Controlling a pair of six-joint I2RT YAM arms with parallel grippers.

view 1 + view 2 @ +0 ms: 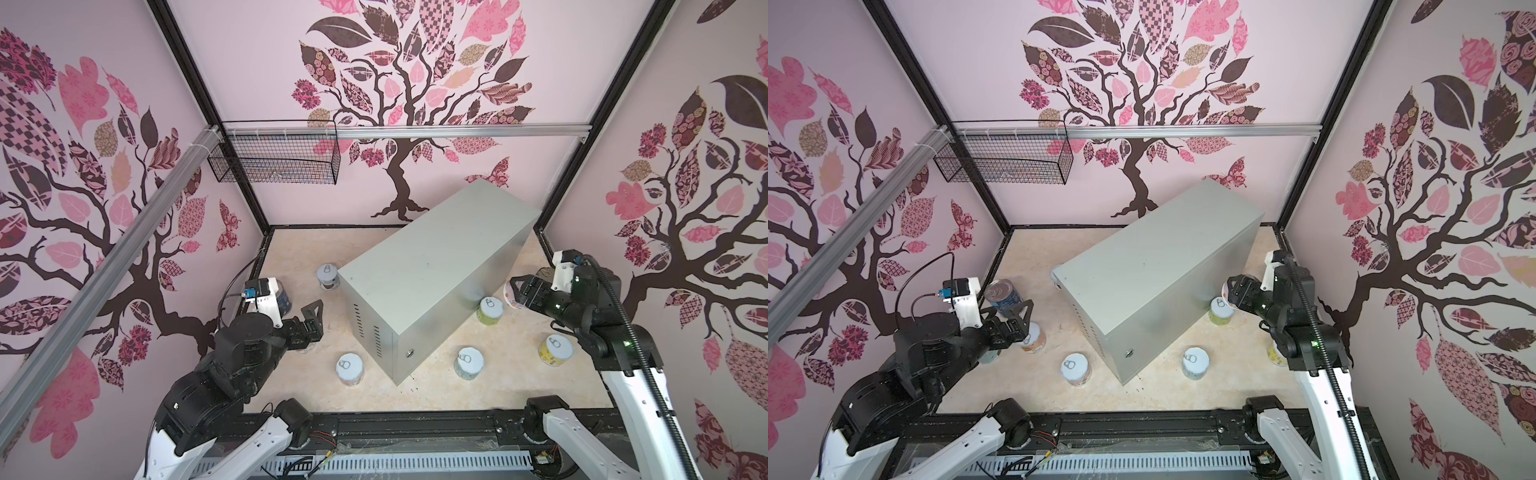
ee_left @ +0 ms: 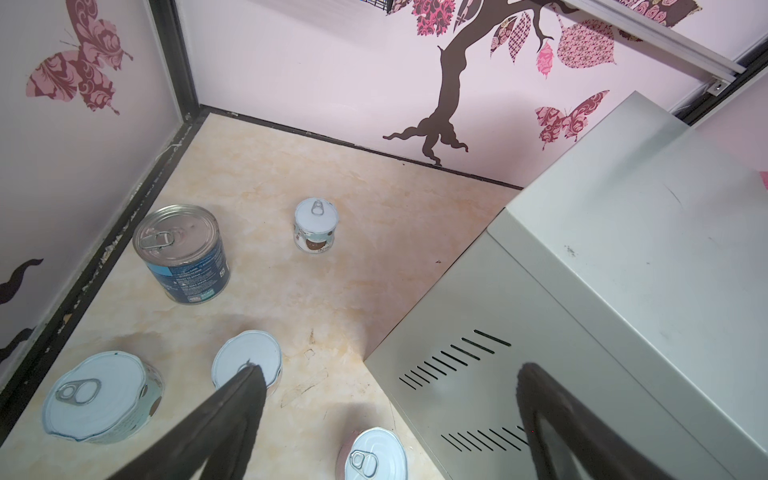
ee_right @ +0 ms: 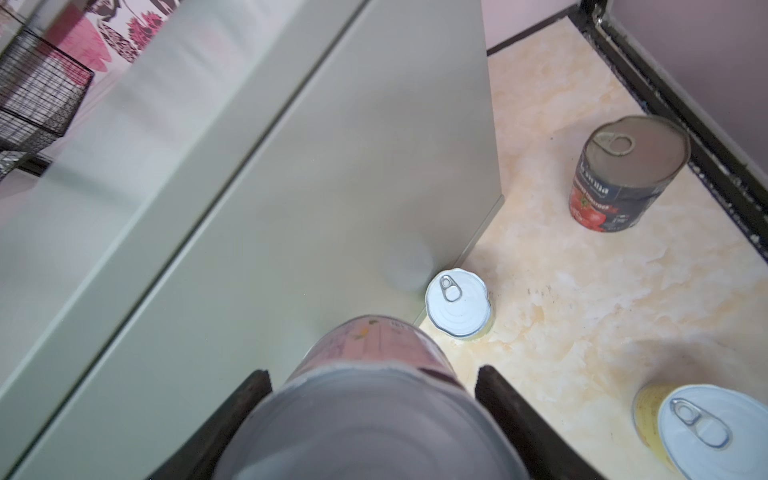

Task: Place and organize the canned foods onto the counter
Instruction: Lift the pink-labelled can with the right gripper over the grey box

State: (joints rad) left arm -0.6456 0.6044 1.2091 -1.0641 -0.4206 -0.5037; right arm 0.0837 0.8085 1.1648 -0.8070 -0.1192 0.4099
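A black wire mesh basket [image 1: 274, 162] hangs at the left end of the aluminium rail [image 1: 457, 132], a dark tree decal [image 1: 399, 183] and a patterned butterfly [image 1: 494, 174] sit below that rail, and the beige marbled worktop [image 1: 291, 253] lies lower still

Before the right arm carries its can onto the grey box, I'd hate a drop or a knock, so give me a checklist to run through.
1. Pink can clamped in right pincer: ok, a finger on each side.
2. Counter top bare for landing: ok.
3. Pink can raised above counter's top: cannot tell.
4. Left pincer clear of the path: ok, open, beyond the counter.
5. Green-labelled can by the counter's foot, near the held can: not ok, might get knocked.
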